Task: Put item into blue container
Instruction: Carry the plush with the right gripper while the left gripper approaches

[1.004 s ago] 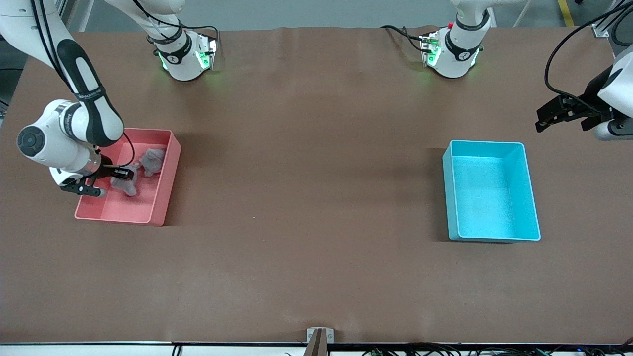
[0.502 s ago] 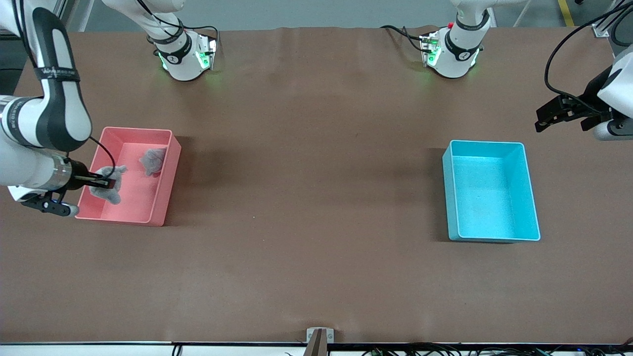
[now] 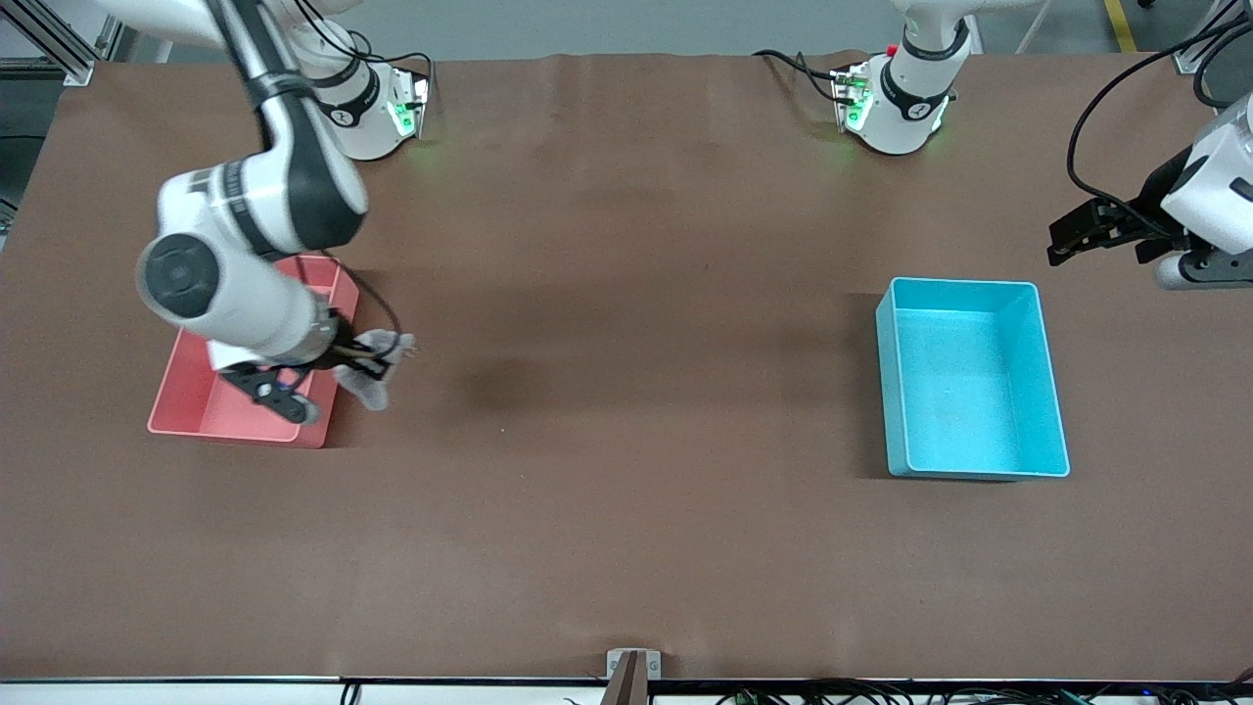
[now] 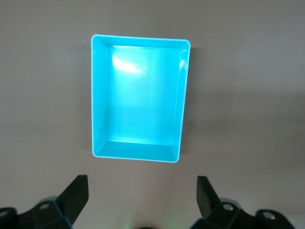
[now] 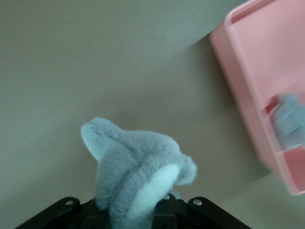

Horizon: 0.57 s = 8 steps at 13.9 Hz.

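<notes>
Carrying the grey plush toy (image 3: 376, 367) is the step in hand: the toy hangs clamped in the right gripper (image 3: 364, 369), in the air over bare table just beside the pink bin (image 3: 191, 406), at the right arm's end of the table. In the right wrist view the plush toy (image 5: 136, 167) bulges out between the closed fingers, its white belly and one grey flipper showing, so the hold looks to be on soft pile and not on a firm core. A second grey plush (image 5: 288, 121) lies in the pink bin (image 5: 248, 71).

The blue container (image 3: 972, 377) stands well apart, toward the left arm's end of the table, and appears empty in both the front and left wrist views (image 4: 138, 98).

To do the carry well, the grip should stay firm and the toy be kept high enough to pass the container's wall, then be let go only once it is over the floor of the container.

The left gripper (image 4: 141, 198) waits spread open, holding nothing, over bare table just beside the container; the right arm's approach should probably keep clear of it.
</notes>
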Tool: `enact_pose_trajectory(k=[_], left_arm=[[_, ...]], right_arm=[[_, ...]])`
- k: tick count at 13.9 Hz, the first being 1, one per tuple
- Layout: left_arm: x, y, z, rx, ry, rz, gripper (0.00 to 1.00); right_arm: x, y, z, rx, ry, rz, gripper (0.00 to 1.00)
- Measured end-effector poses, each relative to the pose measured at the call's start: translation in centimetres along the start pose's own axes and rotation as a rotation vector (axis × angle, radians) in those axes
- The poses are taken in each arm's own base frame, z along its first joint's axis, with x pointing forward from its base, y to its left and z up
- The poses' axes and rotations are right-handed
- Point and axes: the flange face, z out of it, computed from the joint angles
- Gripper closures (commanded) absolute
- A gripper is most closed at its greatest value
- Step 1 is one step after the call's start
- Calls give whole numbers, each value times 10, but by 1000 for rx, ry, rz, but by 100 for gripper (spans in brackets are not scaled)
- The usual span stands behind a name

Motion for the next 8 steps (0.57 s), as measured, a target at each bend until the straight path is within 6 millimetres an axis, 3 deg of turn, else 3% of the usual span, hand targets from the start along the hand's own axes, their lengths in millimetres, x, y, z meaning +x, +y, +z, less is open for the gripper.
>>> enact_pose_trajectory(k=[2, 6, 8], left_arm=[[8, 4, 14, -2, -20, 8, 0], [26, 25, 45, -5, -52, 45, 0], [32, 40, 62, -6, -74, 70, 0]], right_arm=[[-46, -49, 24, 40, 27, 78, 98], [-125, -134, 117, 62, 45, 221, 98], [-148, -163, 157, 54, 47, 268, 98]])
